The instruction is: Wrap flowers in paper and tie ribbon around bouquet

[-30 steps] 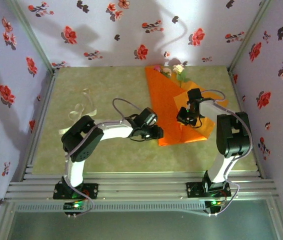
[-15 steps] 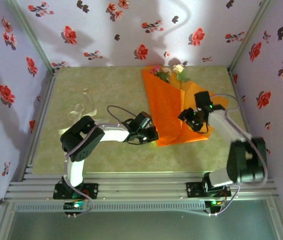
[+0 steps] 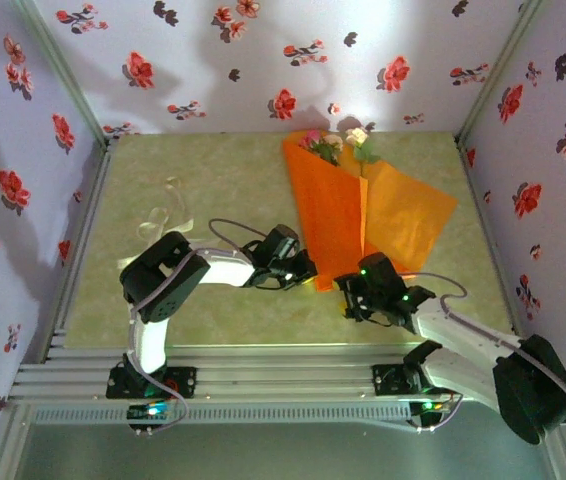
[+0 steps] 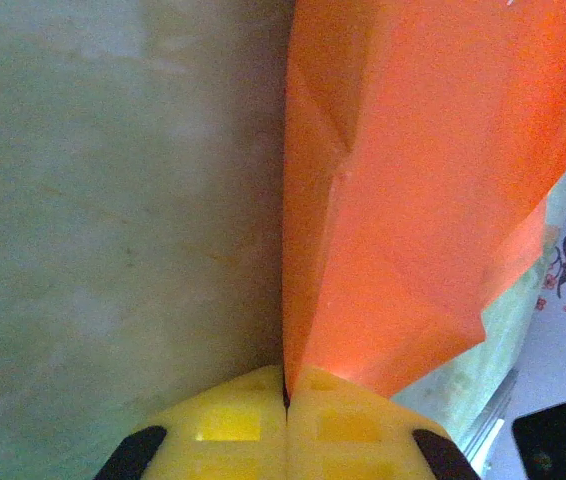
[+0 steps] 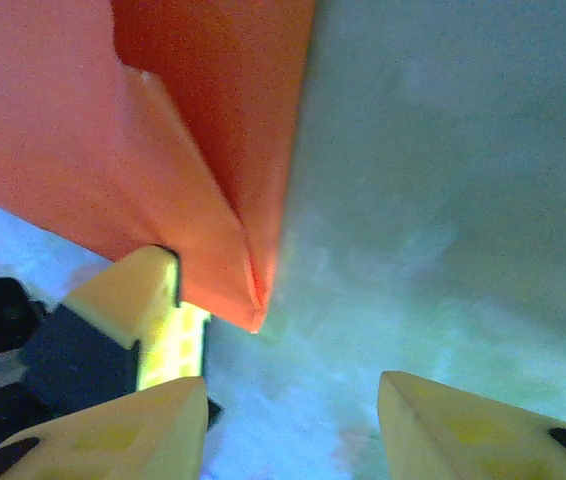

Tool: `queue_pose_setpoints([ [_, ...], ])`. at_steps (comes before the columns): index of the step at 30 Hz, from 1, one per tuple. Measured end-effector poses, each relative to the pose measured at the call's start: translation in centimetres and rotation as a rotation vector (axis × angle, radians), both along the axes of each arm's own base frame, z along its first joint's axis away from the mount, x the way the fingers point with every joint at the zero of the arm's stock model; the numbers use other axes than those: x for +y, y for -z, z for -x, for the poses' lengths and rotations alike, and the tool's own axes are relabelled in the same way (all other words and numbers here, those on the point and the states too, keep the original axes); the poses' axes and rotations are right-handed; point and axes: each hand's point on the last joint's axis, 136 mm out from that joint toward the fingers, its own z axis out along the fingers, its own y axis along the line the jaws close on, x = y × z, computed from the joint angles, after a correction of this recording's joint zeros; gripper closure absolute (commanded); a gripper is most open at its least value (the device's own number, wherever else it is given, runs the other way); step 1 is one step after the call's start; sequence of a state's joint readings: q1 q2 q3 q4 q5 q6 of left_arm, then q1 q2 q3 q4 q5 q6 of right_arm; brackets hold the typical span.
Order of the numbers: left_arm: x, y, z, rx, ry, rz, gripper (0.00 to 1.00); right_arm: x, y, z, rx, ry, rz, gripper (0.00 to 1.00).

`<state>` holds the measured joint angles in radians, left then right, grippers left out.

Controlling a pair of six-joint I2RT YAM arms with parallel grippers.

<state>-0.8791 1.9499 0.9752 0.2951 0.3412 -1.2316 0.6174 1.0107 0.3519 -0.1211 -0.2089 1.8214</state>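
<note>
Ribbed metal rails (image 3: 283, 372) cross the near edge of the bench (image 3: 213, 180), a flat, matt, mottled olive surface. Right tool (image 5: 288, 392): yellow fingers parted and holding nothing, low over the bench just short of the paper's near tip. Left tool (image 4: 286, 398): yellow fingers closed tight together, pinching the near edge of the paper (image 3: 363, 215). The paper is thin, bright orange and sharply creased. It is folded lengthwise into a long wedge, narrow near the tools and fanning wider toward the back wall, with a paler flap on its right. Ribbon (image 3: 168, 212): pale, half-clear, looped limply on the bench, well apart to the left. Flowers (image 3: 335, 145): small pink and cream heads with green leaves at the paper's far end. Walls (image 3: 213, 60): lilac paper printed with red and black flowers.
</note>
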Motion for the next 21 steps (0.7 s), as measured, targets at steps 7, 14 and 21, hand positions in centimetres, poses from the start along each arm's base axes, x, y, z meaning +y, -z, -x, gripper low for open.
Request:
queue_pose_setpoints([
  [7,0.1,-0.1,-0.1,0.013,-0.014,0.01,1.0,1.5,0.2,-1.6,-0.008,0.124,-0.062,0.51],
  [14,0.1,-0.4,-0.2,0.019,-0.026,0.019,1.0,2.4,2.0,-1.7,0.035,0.154,-0.051,0.47],
  [21,0.1,-0.5,-0.2,0.032,-0.038,0.025,1.0,2.9,1.9,-2.7,-0.002,0.182,-0.062,0.49],
])
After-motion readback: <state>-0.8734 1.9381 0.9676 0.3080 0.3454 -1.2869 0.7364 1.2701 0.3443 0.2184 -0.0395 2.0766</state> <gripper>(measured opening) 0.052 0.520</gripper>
